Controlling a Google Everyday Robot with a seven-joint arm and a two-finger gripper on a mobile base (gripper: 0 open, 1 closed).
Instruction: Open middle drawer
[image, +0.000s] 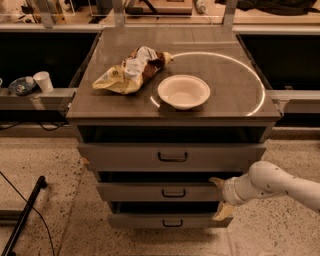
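Observation:
The middle drawer (150, 192) is a shallow grey front with a small black loop handle (173, 193), the second of three in the grey cabinet. A dark gap shows above its front. My gripper (220, 197) is at the right end of this drawer, on a white arm (272, 182) coming in from the right. Its two fingers are spread apart, one (217, 181) above the drawer front's right end and one (223, 212) below it. It holds nothing.
The taller top drawer (125, 157) and the lowest drawer (140, 221) sit above and below. On the cabinet top (235, 85) lie a white bowl (183, 91) and a crumpled chip bag (131, 71). A paper cup (44, 81) stands on the left ledge. A black pole (22, 215) lies on the floor.

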